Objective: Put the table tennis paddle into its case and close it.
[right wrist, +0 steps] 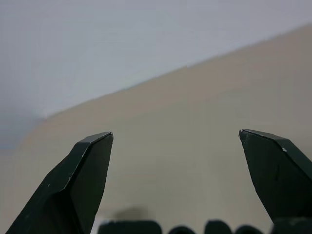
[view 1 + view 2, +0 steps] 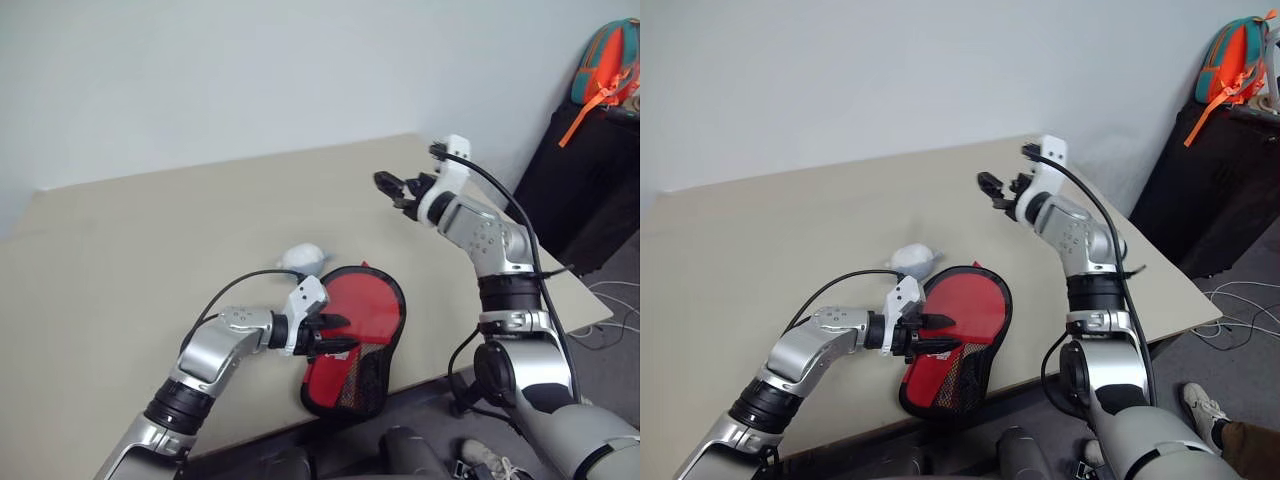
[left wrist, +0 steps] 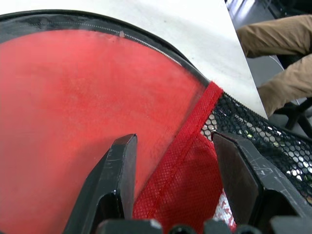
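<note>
A plain beige desk [image 2: 150,230] stands against a pale wall [image 2: 250,70]. The red case [image 2: 355,335] lies at its near edge, paddle [image 3: 73,112] behind the clear window. The left gripper [image 2: 340,335] hangs over the case, jaws parted. The right gripper [image 2: 392,192], at one o'clock from the case, is raised with jaws wide, grasping nothing. A white lump [image 2: 303,258] sits at eleven o'clock; a dark cabinet [image 2: 580,190] stands at the right.
</note>
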You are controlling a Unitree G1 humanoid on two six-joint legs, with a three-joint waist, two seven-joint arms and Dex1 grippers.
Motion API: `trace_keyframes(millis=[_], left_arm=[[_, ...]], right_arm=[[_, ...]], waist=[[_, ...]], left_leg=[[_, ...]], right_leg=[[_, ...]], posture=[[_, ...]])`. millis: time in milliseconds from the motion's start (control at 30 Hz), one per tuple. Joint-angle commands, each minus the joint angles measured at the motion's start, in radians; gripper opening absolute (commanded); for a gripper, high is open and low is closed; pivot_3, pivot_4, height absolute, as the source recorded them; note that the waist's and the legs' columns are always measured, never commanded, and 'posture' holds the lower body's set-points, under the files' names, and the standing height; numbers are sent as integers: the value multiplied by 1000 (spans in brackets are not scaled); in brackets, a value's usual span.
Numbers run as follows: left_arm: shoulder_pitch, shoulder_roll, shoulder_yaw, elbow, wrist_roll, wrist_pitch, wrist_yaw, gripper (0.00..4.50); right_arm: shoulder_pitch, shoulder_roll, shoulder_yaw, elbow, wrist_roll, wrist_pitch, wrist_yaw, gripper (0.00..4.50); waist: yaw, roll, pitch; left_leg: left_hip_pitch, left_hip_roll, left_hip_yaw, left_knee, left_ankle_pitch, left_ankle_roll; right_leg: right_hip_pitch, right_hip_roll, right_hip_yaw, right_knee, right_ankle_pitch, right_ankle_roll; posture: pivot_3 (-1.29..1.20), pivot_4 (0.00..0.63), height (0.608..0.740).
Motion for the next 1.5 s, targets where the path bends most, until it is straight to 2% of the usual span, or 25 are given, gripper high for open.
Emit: trace_keyframes(millis=[33,167,400,567,833,1233,1333,1500], left_arm=[[24,-10,-56,88,81,-43,31,2521],[27,-22,-59,118,124,-124,47,2521],[37,-36,-44,132,131,-146,51,2521],[27,-44,-49,158,150,-155,55,2521],[15,-62,-41,187,164,-171,68,2521],[26,-64,-15,176,168,-168,105,2521],[32,-63,-11,171,167,-164,111,2563],[39,-65,-7,163,164,-159,117,2563]], right_arm=[[-61,9,40,60,-24,-27,70,4500],[-89,38,66,134,-33,-24,118,4500],[-85,74,111,154,-31,30,246,4500],[-120,110,127,266,-64,9,281,4500],[-215,202,147,593,-187,-182,243,4500],[-249,276,147,760,-301,-318,211,4500],[-252,285,140,766,-313,-324,206,3905],[-253,295,149,759,-329,-325,237,2206]], waist=[[1,0,0],[-1,0,-1],[-2,0,-1],[-1,-1,-1],[-3,-2,-3],[-8,-3,-4],[-10,-2,-4],[-10,-2,-5]], left_leg=[[0,0,0,0,0,0],[0,0,-1,0,0,0],[0,0,-1,0,0,0],[0,0,-1,0,0,0],[1,0,-1,0,0,0],[1,0,-3,0,0,0],[1,0,-3,0,0,0],[1,0,-5,-1,0,0]], right_leg=[[0,0,0,0,0,0],[0,0,0,0,0,0],[0,0,0,1,0,0],[0,1,0,1,0,0],[0,1,0,1,0,1],[0,1,-1,2,1,1],[0,1,-1,2,1,2],[0,2,-1,2,1,1]], posture=[[0,0,740],[0,0,740],[0,0,740],[0,0,740],[0,0,740],[0,0,740],[0,0,740],[0,0,740]])
